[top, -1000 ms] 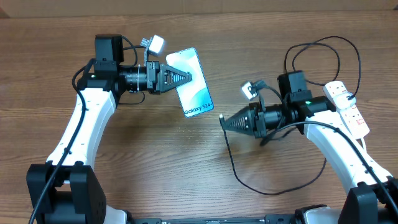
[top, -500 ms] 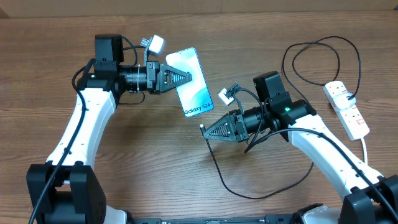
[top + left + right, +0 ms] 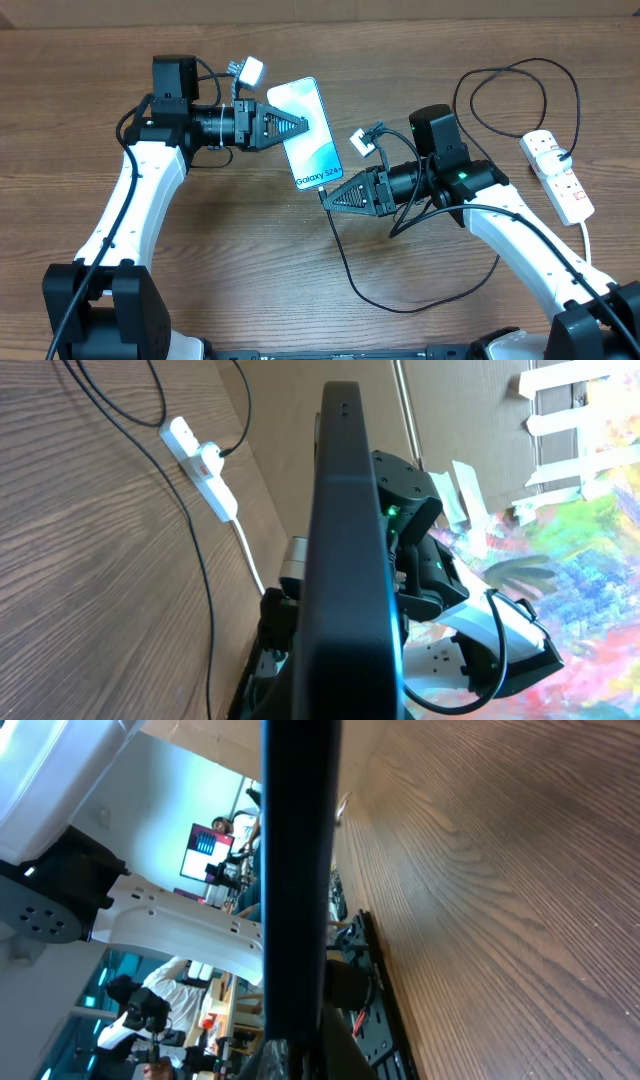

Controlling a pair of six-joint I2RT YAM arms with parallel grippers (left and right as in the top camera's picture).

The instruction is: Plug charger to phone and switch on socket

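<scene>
The step in hand is seating the charger's tip in the phone. The left hand [image 3: 298,124] is closed on the phone [image 3: 315,150], gripping it from its left edge. It holds the phone off the surface [image 3: 230,260], screen up, with the lettered end pointing near and right. The right hand [image 3: 328,196] is pinched narrow on the tip end of the charger [image 3: 345,262], with its fingertips right at that lettered end. I cannot tell whether the tip has entered the port. From above it shows only small, between the fingers and the phone's edge, and each wrist view shows mainly a dark bar close to the lens.

To do this well, the tip should run along the phone's long axis and the push should go straight up that axis, far and left, into the left hand's brace. The phone is held by one edge only, so I judge that a skewed or hard push could pivot it in the grip. If the tip catches the rim, it is better to back off a little and re-centre than to press.

The cable lies in loose loops on the near surface, so drag looks unlikely. Its other end appears to be plugged into the socket [image 3: 560,178] at the far right. The socket's switch belongs to the right hand once the tip holds.
</scene>
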